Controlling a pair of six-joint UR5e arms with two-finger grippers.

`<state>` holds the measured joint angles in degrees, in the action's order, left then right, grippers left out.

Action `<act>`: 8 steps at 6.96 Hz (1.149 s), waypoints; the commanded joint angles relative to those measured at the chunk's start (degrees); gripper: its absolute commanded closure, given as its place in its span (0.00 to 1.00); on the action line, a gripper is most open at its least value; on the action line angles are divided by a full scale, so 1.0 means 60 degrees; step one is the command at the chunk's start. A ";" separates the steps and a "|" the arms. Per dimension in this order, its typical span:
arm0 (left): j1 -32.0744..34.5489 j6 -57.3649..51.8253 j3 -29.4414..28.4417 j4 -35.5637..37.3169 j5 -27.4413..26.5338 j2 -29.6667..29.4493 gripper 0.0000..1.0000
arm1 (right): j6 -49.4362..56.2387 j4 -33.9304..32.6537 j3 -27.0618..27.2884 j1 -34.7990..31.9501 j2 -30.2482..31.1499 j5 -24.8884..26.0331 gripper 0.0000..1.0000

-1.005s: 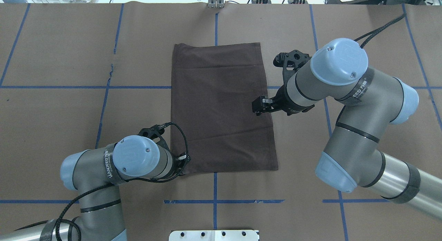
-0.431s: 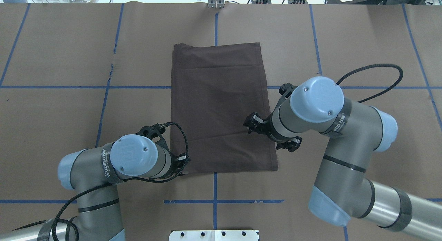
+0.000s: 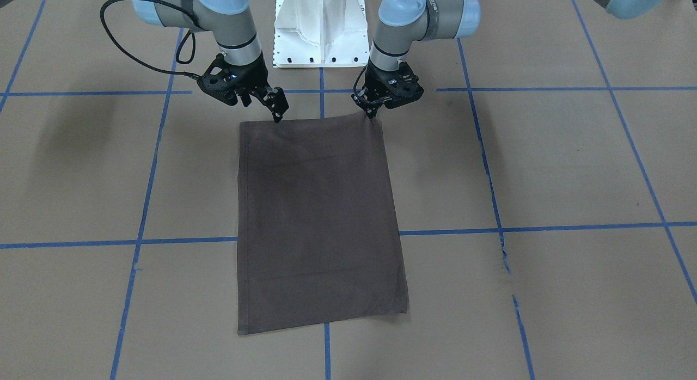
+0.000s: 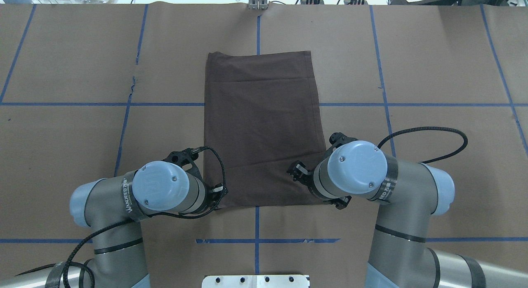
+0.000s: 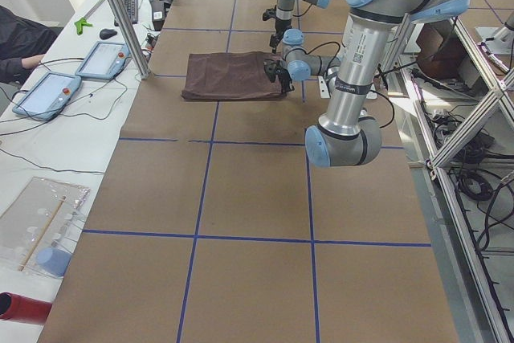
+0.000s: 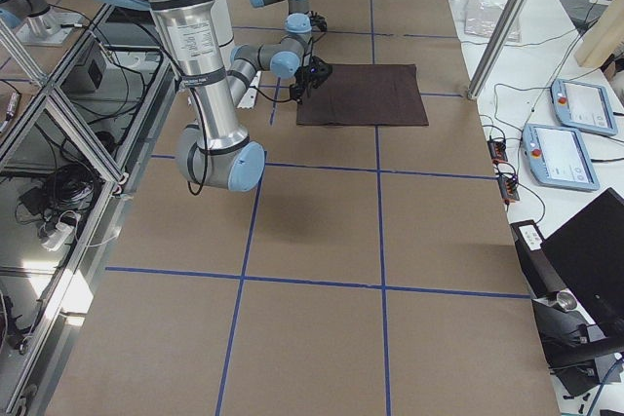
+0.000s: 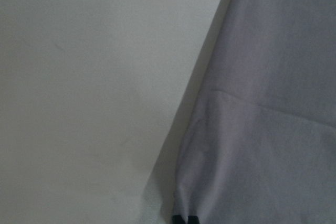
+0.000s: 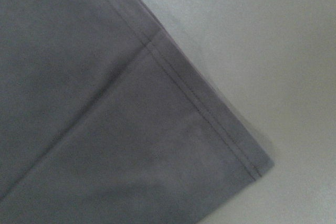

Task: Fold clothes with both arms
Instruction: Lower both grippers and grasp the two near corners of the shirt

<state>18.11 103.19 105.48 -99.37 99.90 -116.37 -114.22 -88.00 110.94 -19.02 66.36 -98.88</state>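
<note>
The dark brown T-shirt (image 4: 262, 127) lies flat on the table, folded into a tall rectangle (image 3: 318, 222). Its collar, logo and tags are hidden. My left gripper (image 4: 218, 193) is at the shirt's near left corner, shut on the cloth. The pinched corner stands slightly raised in the front-facing view (image 3: 373, 112). In the left wrist view the closed fingertips (image 7: 185, 219) show at the bottom edge on the shirt (image 7: 262, 103). My right gripper (image 4: 297, 170) hovers over the near right part (image 3: 277, 112), apparently open and holding nothing. The right wrist view shows only the hemmed corner (image 8: 157, 129).
The white pedestal base (image 3: 318, 26) stands just behind the shirt's near edge, between the arms. Blue tape lines cross the brown table cover (image 4: 62, 103). Control tablets (image 5: 48, 94) lie on a side bench beyond the far table edge, also seen from the right (image 6: 583, 104).
My right arm has swung from the middle of the shirt's right edge back toward the robot, to the near right corner. The left arm and the shirt have stayed put.
</note>
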 commanded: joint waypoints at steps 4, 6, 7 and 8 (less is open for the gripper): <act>-0.0001 0.0014 -0.0001 -0.0005 0.0005 -0.0072 1.00 | -0.0255 0.0033 -0.0985 0.0109 -0.0264 0.0191 0.00; -0.0001 -0.0001 -0.0001 -0.0005 0.0005 -0.0072 1.00 | -0.0255 0.0078 -0.1161 0.0109 -0.0264 0.0191 0.00; -0.0001 -0.0001 -0.0001 -0.0005 0.0005 -0.0072 1.00 | -0.0284 0.0078 -0.1161 0.0123 -0.0264 0.0191 0.00; -0.0001 0.0013 -0.0001 -0.0005 0.0005 -0.0072 1.00 | -0.0284 0.0063 -0.1161 0.0138 -0.0235 0.0191 0.00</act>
<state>18.11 103.21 105.47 -99.40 99.93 -116.80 -115.87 -87.57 104.03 -18.28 64.82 -97.73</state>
